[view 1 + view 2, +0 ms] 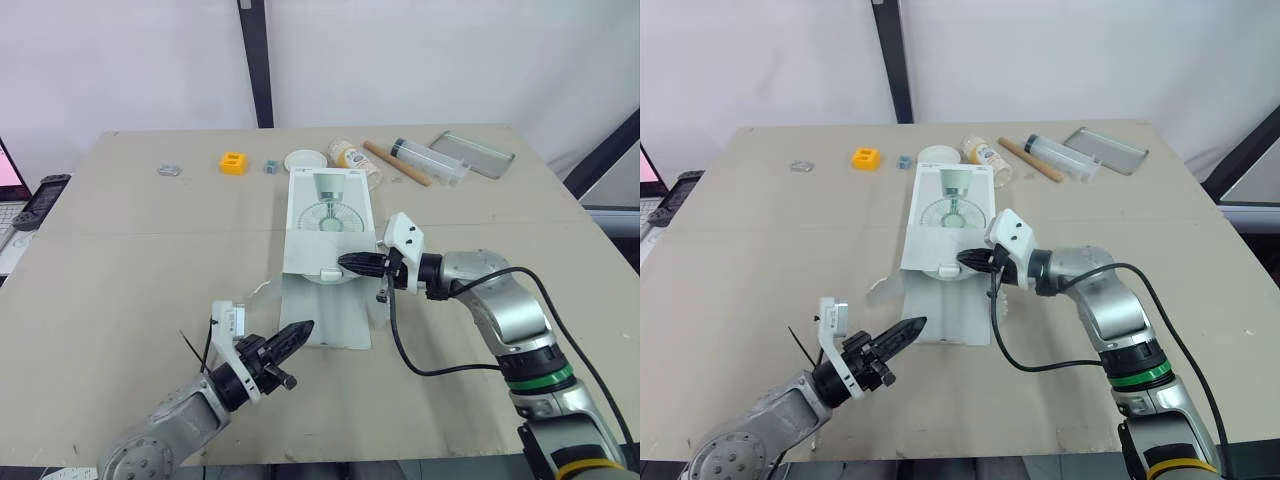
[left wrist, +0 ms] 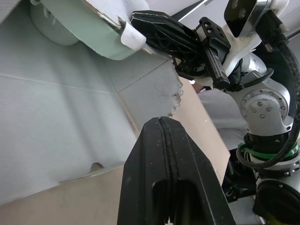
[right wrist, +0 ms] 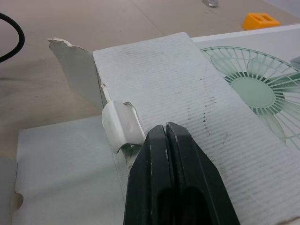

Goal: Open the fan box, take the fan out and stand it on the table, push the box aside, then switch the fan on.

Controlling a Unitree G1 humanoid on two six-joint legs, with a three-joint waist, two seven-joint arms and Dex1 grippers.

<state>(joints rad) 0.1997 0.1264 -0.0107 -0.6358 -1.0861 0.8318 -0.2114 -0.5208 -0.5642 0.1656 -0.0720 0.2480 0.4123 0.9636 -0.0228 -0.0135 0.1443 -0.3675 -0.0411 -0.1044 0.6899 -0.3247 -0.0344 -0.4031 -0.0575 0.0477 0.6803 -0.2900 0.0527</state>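
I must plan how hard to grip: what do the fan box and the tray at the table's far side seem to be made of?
The fan box: likely corrugated cardboard, matt white; fine ribs show on its face and a flap edge is torn ragged. The tray: probably metal, dull grey with soft sheen, though grey plastic is possible.

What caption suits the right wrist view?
Right gripper, fingers shut, at the open end of the fan box.

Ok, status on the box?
Left gripper shut, by flap. Right gripper shut at box mouth. Box open, fan inside. Bottle close behind box.
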